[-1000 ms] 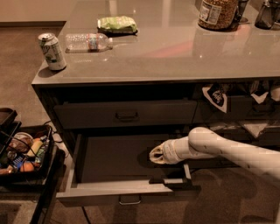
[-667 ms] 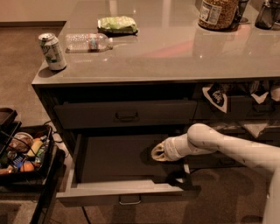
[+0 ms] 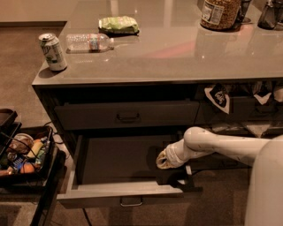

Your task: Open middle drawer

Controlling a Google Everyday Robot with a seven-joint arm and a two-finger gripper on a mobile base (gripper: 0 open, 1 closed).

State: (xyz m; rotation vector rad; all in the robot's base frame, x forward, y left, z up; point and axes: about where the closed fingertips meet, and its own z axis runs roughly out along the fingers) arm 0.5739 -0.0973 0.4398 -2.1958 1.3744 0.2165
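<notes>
**Middle drawer open, my claw above its right front corner**

Camera view. The middle drawer (image 3: 99,195) stands well out of the cabinet, and its plain grey inside is exposed. Its flat front faces the camera at the bottom, with the small loop handle (image 3: 131,203) at the centre of that front. My arm (image 3: 230,148) enters from the right of the drawer, bends at a pale rounded joint and slopes down to the left over the drawer's right half. My claw (image 3: 177,177) hangs pale at the end of the wrist, above the drawer's right front corner and just behind its front panel. The claw is closed, but I cannot tell whether it touches the drawer.

Directly above the middle drawer is another grey drawer (image 3: 88,115), shut flush, with its own loop handle (image 3: 128,117) at the centre. Above that lies the table (image 3: 177,57), a grey glossy top. On it, up and to the left of the middle drawer, a drinks can (image 3: 53,52) stands upright near the table's left corner. A clear plastic bottle (image 3: 88,42) lies on its side just beyond the can, and a green packet (image 3: 118,24) lies flat farther back. Up and to the right of the drawer, a jar (image 3: 219,13) with a label stands at the table's far edge. To the left of the drawer, on the floor side, a dark basket (image 3: 46,152) holds mixed small items.
</notes>
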